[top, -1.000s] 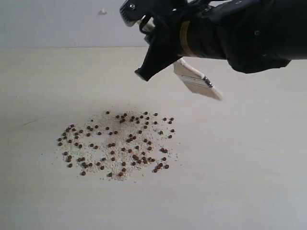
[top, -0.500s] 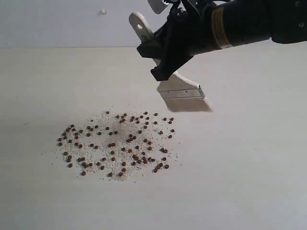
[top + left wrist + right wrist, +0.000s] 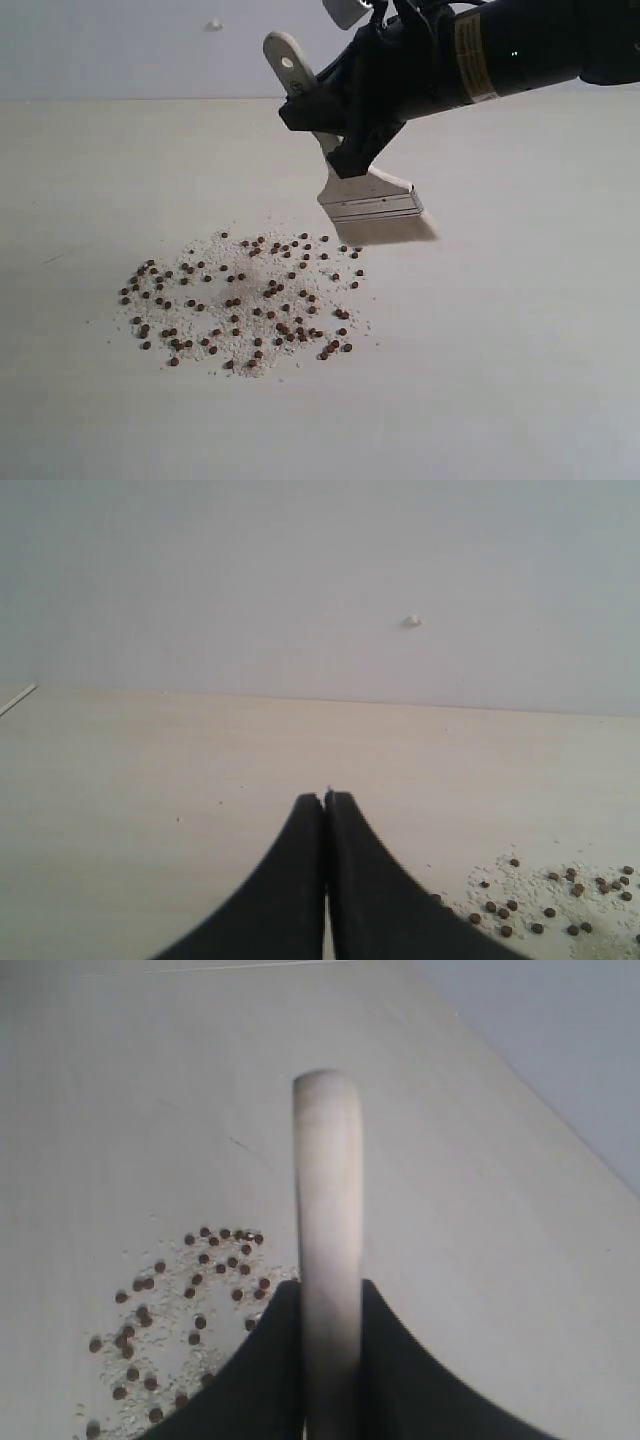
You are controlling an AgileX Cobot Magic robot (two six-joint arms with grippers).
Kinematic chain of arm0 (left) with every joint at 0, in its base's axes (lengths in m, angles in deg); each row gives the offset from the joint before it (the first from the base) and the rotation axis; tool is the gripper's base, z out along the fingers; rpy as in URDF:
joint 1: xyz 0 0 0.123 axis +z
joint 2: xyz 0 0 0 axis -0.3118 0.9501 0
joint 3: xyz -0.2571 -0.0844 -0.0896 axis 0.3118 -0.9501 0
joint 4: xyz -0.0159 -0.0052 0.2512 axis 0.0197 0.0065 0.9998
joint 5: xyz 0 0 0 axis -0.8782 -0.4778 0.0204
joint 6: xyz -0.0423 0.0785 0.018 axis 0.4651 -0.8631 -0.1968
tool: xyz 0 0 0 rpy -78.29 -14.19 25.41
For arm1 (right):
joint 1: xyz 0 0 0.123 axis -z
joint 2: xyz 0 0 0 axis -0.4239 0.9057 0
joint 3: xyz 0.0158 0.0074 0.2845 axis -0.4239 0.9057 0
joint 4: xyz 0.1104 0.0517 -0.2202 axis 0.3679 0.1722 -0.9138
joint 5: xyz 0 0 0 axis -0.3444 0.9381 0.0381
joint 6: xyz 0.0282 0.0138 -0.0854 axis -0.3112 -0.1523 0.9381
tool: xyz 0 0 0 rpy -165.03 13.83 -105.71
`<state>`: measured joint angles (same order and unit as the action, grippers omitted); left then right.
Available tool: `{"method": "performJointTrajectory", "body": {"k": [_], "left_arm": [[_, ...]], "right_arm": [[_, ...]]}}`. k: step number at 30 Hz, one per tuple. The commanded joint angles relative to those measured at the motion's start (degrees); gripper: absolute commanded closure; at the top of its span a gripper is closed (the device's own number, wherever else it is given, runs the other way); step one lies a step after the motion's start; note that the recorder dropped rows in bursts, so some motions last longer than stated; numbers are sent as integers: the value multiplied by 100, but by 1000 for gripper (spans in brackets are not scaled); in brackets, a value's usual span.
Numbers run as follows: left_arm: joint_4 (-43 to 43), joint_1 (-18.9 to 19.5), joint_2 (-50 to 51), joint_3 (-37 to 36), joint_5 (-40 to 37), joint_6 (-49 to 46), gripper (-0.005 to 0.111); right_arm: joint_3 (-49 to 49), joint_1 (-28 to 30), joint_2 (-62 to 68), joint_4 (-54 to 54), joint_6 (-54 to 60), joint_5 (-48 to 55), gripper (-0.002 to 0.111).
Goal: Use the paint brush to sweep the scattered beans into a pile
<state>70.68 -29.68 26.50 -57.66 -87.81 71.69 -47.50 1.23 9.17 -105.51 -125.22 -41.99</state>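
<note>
The beans [image 3: 245, 300] lie scattered in a broad loose patch with whitish crumbs on the pale table [image 3: 520, 350]; no pile has formed. My right gripper [image 3: 320, 135] is shut on the wooden handle of the paint brush [image 3: 368, 200]. The brush is tilted, handle end up and to the left, bristles [image 3: 385, 229] down. The bristle tips hang well above the table, by the far right edge of the patch in the exterior view. In the right wrist view the handle [image 3: 327, 1180] stands between the fingers of the right gripper [image 3: 328, 1285], beans [image 3: 170, 1310] beside it. My left gripper [image 3: 325, 798] is shut and empty, with beans [image 3: 545, 900] off to one side.
A grey wall [image 3: 120, 50] rises behind the table's back edge, with a small white speck [image 3: 213, 25] on it. The black right forearm [image 3: 520, 50] reaches in from the upper right above the table.
The right arm has swung the brush round, bringing the bristles down and left toward the far right edge of the beans. The beans have not moved.
</note>
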Motion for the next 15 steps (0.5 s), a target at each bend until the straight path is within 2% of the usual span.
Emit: {"method": "performJointTrajectory", "body": {"k": [1,6,10,12,15], "left_arm": [[-38,19,-38,-3,-14,-19,107],[-38,19,-38,-3,-14,-19,107],[-38,19,-38,-3,-14,-19,107],[-38,19,-38,-3,-14,-19,107],[-38,19,-38,-3,-14,-19,107]], "right_arm": [[-62,21,-15,18,46,341,108],[-62,21,-15,18,-129,822,108],[-27,12,-15,151,-262,763,108],[81,0,-15,846,252,833,108],[350,-13,-27,2492,1754,1007,108]]}}
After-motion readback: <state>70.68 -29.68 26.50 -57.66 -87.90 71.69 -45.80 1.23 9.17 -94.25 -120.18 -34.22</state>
